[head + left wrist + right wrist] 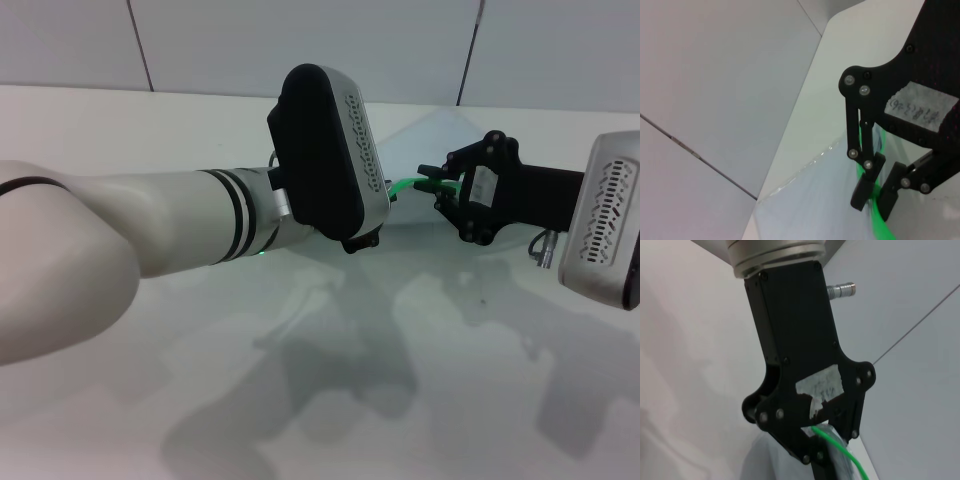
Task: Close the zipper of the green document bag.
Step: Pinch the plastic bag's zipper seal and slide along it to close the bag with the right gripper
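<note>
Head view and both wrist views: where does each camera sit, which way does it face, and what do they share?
Head view: on the robot's head, facing forward and down at the table; shows the left arm and the right gripper at the zipper.
Left wrist view: on the left wrist, facing past the right gripper, shut on the zipper, toward the green document bag and the wall.
Right wrist view: on the right wrist, facing toward the left gripper's body.
Shared: all three show the zipper.
</note>
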{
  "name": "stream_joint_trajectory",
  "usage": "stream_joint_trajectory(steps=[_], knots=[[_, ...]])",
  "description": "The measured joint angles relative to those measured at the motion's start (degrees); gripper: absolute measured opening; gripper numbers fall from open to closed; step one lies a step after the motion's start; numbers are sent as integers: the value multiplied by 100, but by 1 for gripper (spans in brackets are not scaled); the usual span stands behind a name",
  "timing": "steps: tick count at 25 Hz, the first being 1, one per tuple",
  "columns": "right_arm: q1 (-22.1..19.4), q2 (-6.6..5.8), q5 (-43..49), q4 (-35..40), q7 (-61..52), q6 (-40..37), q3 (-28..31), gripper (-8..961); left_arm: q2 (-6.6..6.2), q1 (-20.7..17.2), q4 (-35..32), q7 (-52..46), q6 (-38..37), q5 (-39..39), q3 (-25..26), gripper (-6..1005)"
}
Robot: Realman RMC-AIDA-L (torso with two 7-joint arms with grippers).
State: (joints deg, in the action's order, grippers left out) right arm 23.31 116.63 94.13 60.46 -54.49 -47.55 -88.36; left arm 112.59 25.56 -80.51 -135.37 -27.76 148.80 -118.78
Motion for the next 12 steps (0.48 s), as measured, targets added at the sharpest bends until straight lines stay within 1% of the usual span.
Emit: stream_joint_trajectory(steps=[12], knots=[[-12, -16, 1, -86, 0, 15, 89, 74, -7, -64, -35, 25, 0, 4, 16, 128]])
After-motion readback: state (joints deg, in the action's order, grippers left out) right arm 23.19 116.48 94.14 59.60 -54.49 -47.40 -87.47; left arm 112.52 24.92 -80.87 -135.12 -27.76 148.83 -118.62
